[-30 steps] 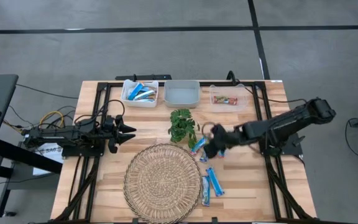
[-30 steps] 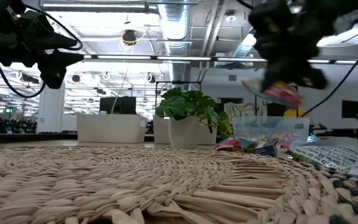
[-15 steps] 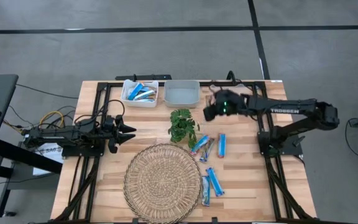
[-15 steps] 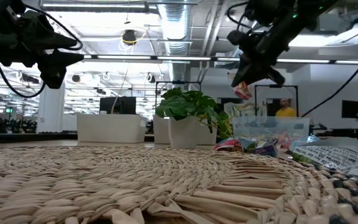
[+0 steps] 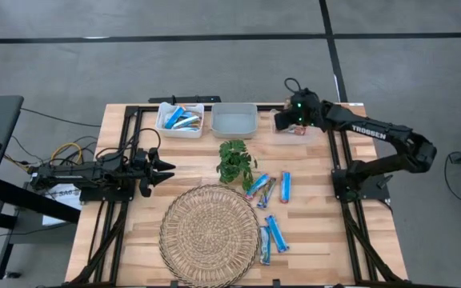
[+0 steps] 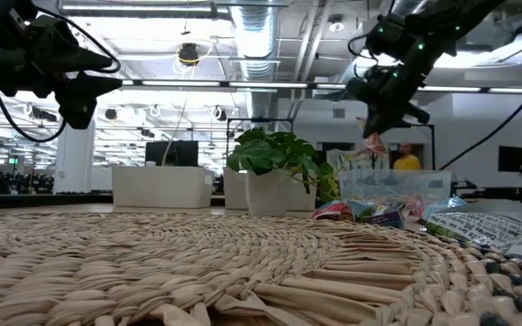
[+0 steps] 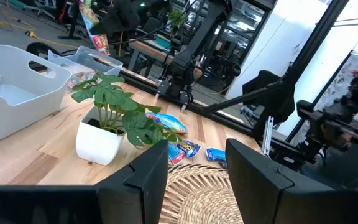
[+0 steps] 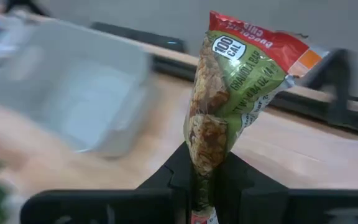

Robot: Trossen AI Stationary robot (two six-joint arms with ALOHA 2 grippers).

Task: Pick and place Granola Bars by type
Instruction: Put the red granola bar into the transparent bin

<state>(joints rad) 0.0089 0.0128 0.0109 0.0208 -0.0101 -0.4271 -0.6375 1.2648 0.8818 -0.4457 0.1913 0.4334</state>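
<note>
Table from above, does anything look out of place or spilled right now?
Nothing is spilled or damaged. Loose granola bars lie scattered at varied angles beside the woven mat, unsorted. The right end effector holds a red-and-green bar above the clear bin.

Three bins (image 5: 234, 120) line the tabletop's (image 5: 134, 240) far edge; a plant (image 5: 234, 160) stands before them, a mat (image 5: 209, 234) nearer, bars (image 5: 274, 234) at its right.

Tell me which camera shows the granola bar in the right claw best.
The right wrist view: the held granola bar fills the picture, its green and red wrapper legible, pinched in the right claw. The low view shows it small, hanging. The left wrist view shows it far off. In the high view the claw hides it.
</note>
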